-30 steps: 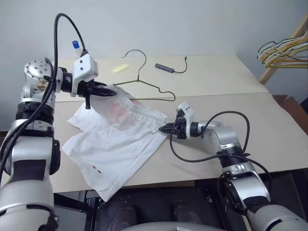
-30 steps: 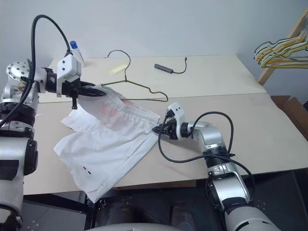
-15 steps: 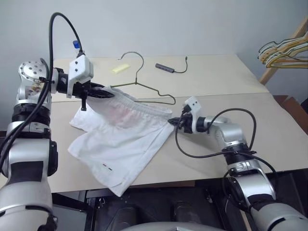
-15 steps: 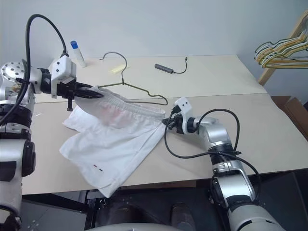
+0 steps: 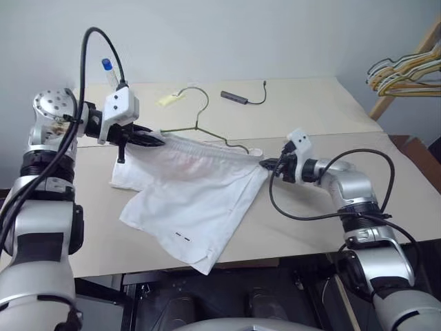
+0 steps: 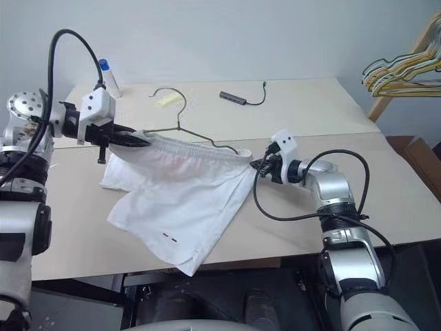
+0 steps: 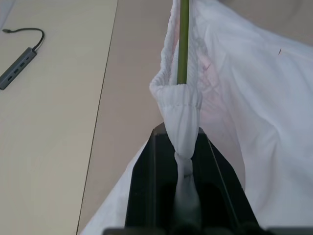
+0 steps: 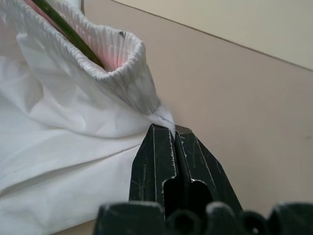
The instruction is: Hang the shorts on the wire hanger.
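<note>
The shorts point(image 5: 196, 189) are stretching by the waistband between both pincers: left gripper point(image 5: 157, 140) and right gripper point(image 5: 265, 164) are each clamping an end, wire hanger point(image 5: 207, 131) threading inside, legs trailing toward the desk's point(image 5: 303, 110) near edge.

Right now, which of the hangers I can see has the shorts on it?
The thin dark green wire hanger lying on the table: its bar runs inside the white shorts' waistband. The yellow and tan hangers hang bare at the far right.

Soft, even indoor light falls on the pale worktop point(image 5: 310, 110), bright without glare. Shadows beneath the shorts point(image 5: 200, 200) are faint and diffuse. Wrist close-ups look slightly soft; head views stay reasonably sharp.
</note>
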{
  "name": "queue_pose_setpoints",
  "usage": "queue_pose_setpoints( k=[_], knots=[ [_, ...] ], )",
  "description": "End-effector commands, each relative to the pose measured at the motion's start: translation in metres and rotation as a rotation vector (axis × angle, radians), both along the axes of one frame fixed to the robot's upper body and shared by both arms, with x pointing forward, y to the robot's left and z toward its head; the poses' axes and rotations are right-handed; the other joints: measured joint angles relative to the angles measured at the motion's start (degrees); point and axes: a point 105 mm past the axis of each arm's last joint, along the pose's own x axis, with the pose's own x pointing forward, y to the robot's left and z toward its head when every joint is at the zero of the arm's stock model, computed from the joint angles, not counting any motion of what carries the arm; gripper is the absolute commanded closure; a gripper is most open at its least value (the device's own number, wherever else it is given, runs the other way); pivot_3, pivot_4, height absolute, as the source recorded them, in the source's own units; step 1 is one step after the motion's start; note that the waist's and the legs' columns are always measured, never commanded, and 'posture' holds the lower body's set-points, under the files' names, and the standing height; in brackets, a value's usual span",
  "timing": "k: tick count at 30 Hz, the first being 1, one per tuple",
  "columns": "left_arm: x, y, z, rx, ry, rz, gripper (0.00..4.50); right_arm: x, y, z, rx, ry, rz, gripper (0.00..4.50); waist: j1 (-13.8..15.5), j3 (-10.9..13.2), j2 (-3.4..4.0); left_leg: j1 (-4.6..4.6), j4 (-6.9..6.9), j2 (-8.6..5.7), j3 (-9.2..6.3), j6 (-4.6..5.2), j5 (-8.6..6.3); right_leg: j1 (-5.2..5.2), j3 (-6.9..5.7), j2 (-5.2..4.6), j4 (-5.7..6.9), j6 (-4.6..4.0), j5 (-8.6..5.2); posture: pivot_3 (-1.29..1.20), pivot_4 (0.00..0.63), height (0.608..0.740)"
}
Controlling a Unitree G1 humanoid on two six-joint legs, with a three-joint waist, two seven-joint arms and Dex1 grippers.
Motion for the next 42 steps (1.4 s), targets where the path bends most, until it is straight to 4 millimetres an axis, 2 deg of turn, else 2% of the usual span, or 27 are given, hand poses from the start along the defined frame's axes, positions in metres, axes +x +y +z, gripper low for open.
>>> queue_pose_setpoints(
  k=[1, 4, 5, 8, 13, 17, 20, 24, 29, 33, 38, 42],
  knots=[
    [0.003, 0.009, 0.011, 0.012, -0.058, 0.038, 4.5, 0.0, -0.011, 0.036, -0.098, -0.155, 0.036, 4.45, 0.06, 0.0, 0.0, -0.02, 0.0, -0.01, 0.0, 0.04, -0.02, -0.02, 0.0, -0.01, 0.0, 0.0, 0.0, 0.06, 0.0, 0.74],
    [0.005, 0.005, 0.013, 0.016, -0.088, 0.034, 4.5, -0.007, -0.002, 0.06, -0.171, -0.238, 0.131, 4.45, 0.1, 0.0, 0.0, -0.03, 0.0, -0.01, -0.01, 0.11, -0.07, -0.03, 0.0, -0.02, -0.02, 0.01, 0.0, 0.05, 0.0, 0.74],
    [0.007, 0.003, 0.016, 0.007, -0.099, 0.032, 4.5, -0.011, 0.005, 0.074, -0.204, -0.268, 0.19, 4.45, 0.1, 0.0, 0.0, -0.02, 0.01, 0.0, -0.01, 0.13, -0.07, -0.03, 0.01, -0.02, -0.01, 0.01, 0.0, 0.05, 0.0, 0.74],
    [0.01, -0.001, 0.021, -0.01, -0.119, 0.033, 4.5, -0.02, 0.021, 0.097, -0.298, -0.327, 0.307, 4.45, -0.03, 0.01, 0.01, -0.01, 0.03, 0.01, 0.0, 0.18, -0.1, -0.04, 0.02, 0.0, 0.02, 0.01, 0.0, 0.04, 0.0, 0.74],
    [0.012, -0.007, 0.03, -0.024, -0.156, 0.017, 4.5, -0.018, 0.048, 0.122, -0.433, -0.4, 0.371, 4.45, -0.31, 0.0, 0.01, -0.02, 0.03, 0.04, 0.02, 0.18, -0.11, -0.07, 0.01, 0.02, 0.03, 0.01, 0.0, 0.04, 0.0, 0.74],
    [0.013, -0.008, 0.036, -0.037, -0.179, 0.015, 4.5, -0.015, 0.058, 0.121, -0.545, -0.471, 0.411, 4.45, 0.04, 0.0, 0.01, -0.06, 0.04, 0.01, 0.04, 0.14, -0.08, -0.06, -0.01, -0.01, 0.0, 0.01, 0.0, 0.04, 0.0, 0.74],
    [0.012, -0.006, 0.035, -0.03, -0.184, 0.019, 4.5, -0.014, 0.068, 0.122, -0.52, -0.498, 0.431, 4.45, 0.07, 0.0, 0.01, -0.12, 0.1, -0.01, 0.04, 0.08, -0.05, -0.08, -0.02, -0.03, -0.01, 0.03, 0.0, 0.05, 0.0, 0.74],
    [0.01, -0.006, 0.032, -0.034, -0.178, 0.012, 4.5, -0.009, 0.071, 0.115, -0.547, -0.518, 0.422, 4.45, 0.08, 0.0, 0.01, -0.13, 0.17, -0.01, 0.04, 0.08, -0.05, -0.07, -0.04, -0.03, 0.02, 0.04, 0.0, 0.05, 0.0, 0.74],
    [0.009, -0.005, 0.03, -0.045, -0.173, 0.011, 4.5, -0.014, 0.075, 0.111, -0.545, -0.541, 0.476, 4.45, 0.01, 0.0, 0.01, -0.14, 0.2, 0.0, 0.04, 0.08, -0.05, -0.07, -0.04, -0.03, 0.01, 0.05, 0.0, 0.06, 0.0, 0.74],
    [0.008, -0.006, 0.03, -0.047, -0.174, 0.005, 4.5, -0.016, 0.074, 0.107, -0.551, -0.536, 0.514, 3.52, -0.01, 0.0, 0.01, -0.13, 0.2, 0.0, 0.04, 0.08, -0.05, -0.07, -0.04, -0.03, 0.02, 0.05, 0.0, 0.06, 0.0, 0.74],
    [0.008, -0.005, 0.03, -0.052, -0.176, 0.005, 4.5, -0.012, 0.077, 0.107, -0.53, -0.537, 0.497, 1.77, 0.0, 0.0, 0.01, -0.14, 0.21, 0.0, 0.04, 0.08, -0.05, -0.07, -0.04, -0.03, 0.03, 0.05, 0.0, 0.06, 0.0, 0.74],
    [0.005, -0.007, 0.032, -0.066, -0.17, -0.009, 4.5, -0.009, 0.078, 0.103, -0.479, -0.485, 0.489, 1.77, -0.01, 0.0, 0.01, -0.14, 0.21, 0.01, 0.04, 0.08, -0.05, -0.06, -0.04, -0.02, 0.03, 0.05, 0.0, 0.06, 0.0, 0.74]
  ],
)
